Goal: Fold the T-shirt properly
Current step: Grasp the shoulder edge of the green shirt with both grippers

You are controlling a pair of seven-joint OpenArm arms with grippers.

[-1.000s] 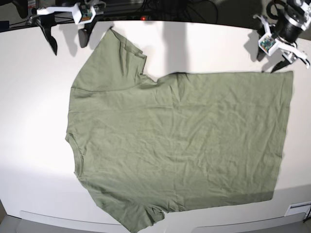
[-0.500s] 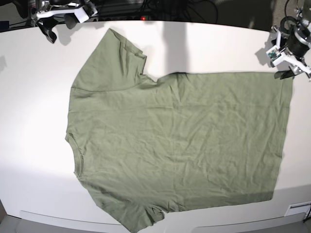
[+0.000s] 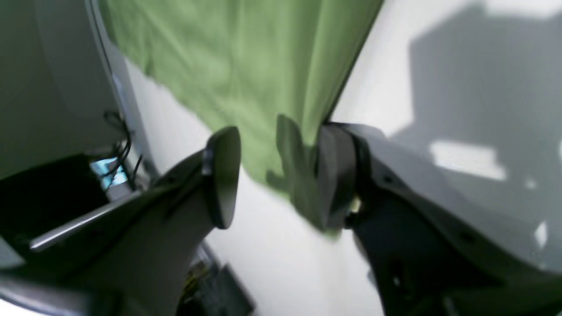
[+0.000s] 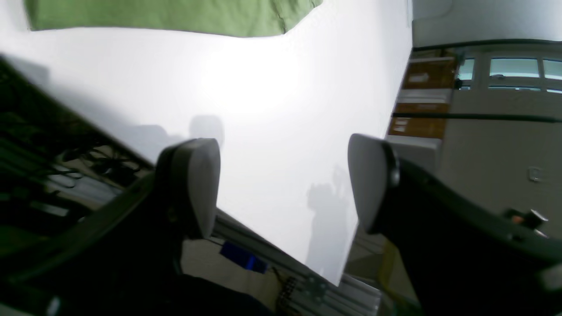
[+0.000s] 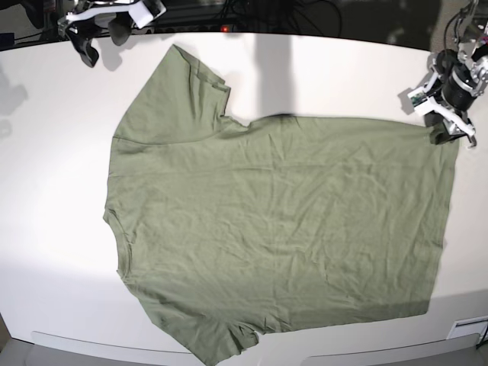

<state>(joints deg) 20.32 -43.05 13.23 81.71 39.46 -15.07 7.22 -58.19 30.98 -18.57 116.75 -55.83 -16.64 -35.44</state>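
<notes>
No folds yet: the wrinkled sage-green cotton T-shirt [image 5: 282,221] lies flat on the white table [image 5: 53,191]. Left gripper [image 3: 274,184] straddles its corner, jaws parted; right gripper [image 4: 281,184] hangs wide, empty.

A plain sage-green T-shirt [image 5: 282,221] — no print or pattern — lies on a white table [image 5: 53,191]. The gripper fingers [image 4: 193,184] are dark grey with paler pads.

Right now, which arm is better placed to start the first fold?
Left, probably. The left gripper sits at the T-shirt hem corner, jaws open astride the edge. The right gripper hangs open over bare table, clear of the cloth.
</notes>
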